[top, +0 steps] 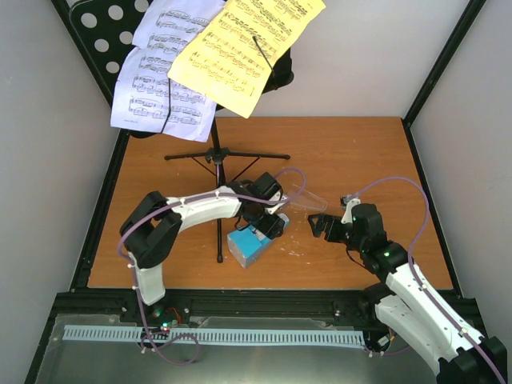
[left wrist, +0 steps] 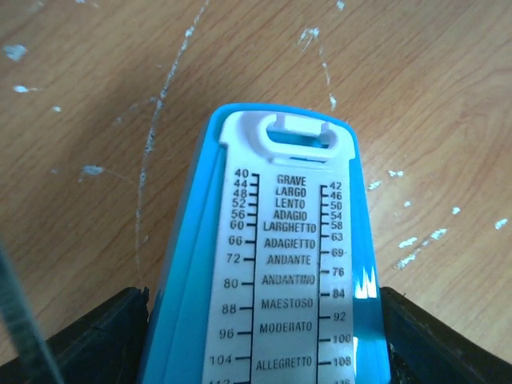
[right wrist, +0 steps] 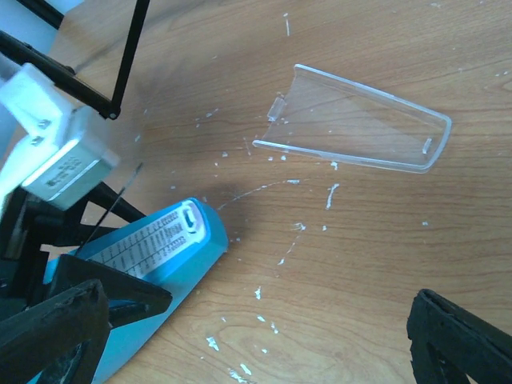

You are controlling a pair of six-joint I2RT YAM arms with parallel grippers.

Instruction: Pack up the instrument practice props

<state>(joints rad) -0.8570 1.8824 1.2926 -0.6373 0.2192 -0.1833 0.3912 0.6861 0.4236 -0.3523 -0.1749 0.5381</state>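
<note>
Two roles: left jaws grip the metronome (top: 250, 244) near the front edge of the tabletop (top: 360, 152); right jaws, open, should pinch the metronome's upper end squarely.

The white scale plate (left wrist: 284, 264) on the blue metronome (left wrist: 176, 320), in the middle of the left wrist view, carries tempo words in black capitals. From top to bottom they read GRAVE, LARGO, LENTO, ADAGIO, LARGHETTO, ADAGIETTO, ANDANTE, ANDANTINO, MAESTOSO, MODERATO, ALLEGRETTO. Its left column of numbers runs from 40 down to 104, its right column from 42 down to 108. The sheet-music pages (top: 240, 48) at the top of the overhead view show printed staves, with no words legible.
</note>
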